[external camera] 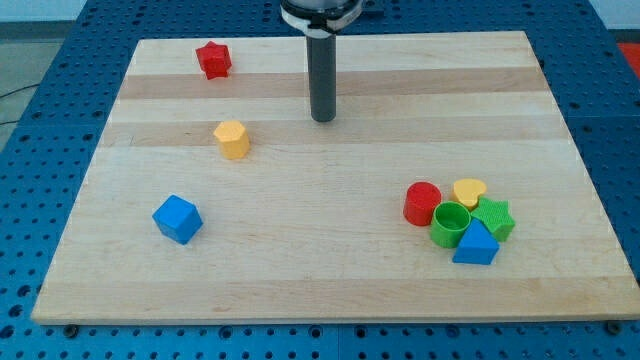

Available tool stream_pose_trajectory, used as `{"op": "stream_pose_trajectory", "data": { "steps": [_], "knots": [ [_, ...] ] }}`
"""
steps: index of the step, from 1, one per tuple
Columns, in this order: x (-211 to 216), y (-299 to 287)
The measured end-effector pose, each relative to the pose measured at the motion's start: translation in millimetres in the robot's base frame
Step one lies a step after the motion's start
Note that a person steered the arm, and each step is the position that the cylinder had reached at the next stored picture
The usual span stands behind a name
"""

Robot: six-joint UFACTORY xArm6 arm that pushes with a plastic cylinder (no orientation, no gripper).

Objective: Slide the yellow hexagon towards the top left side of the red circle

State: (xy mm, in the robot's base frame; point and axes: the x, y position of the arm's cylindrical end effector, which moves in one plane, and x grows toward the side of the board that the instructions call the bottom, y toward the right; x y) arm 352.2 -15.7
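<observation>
Eight blocks and one rod on a wooden board (330,270):

- my tip (323,119): lower end of the dark upright rod, in the upper middle of the board, touching no block; it is a plain rod with nothing on it that opens or closes, and it holds nothing.
- yellow hexagon (232,139): left of centre, to the view's left of my tip and slightly lower, apart from it.
- red circle (421,203): lower right, at the view's left edge of a tight cluster; well apart from the yellow hexagon.
- yellow heart (469,192): just right of the red circle, at the cluster's top.
- green cylinder (450,223): hollow, against the red circle's lower right.
- green star (495,217): at the cluster's right.
- blue triangle (476,244): at the cluster's bottom.
- red star (213,59): alone near the top left.
- blue cube (177,218): alone at lower left.
</observation>
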Motion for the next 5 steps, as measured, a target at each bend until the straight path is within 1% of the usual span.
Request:
{"op": "stream_pose_trajectory", "data": {
  "steps": [1,4,5],
  "knots": [
    [-5.7,-8.5],
    [-5.1,-27.2],
    [5.3,-31.4]
  ]
}}
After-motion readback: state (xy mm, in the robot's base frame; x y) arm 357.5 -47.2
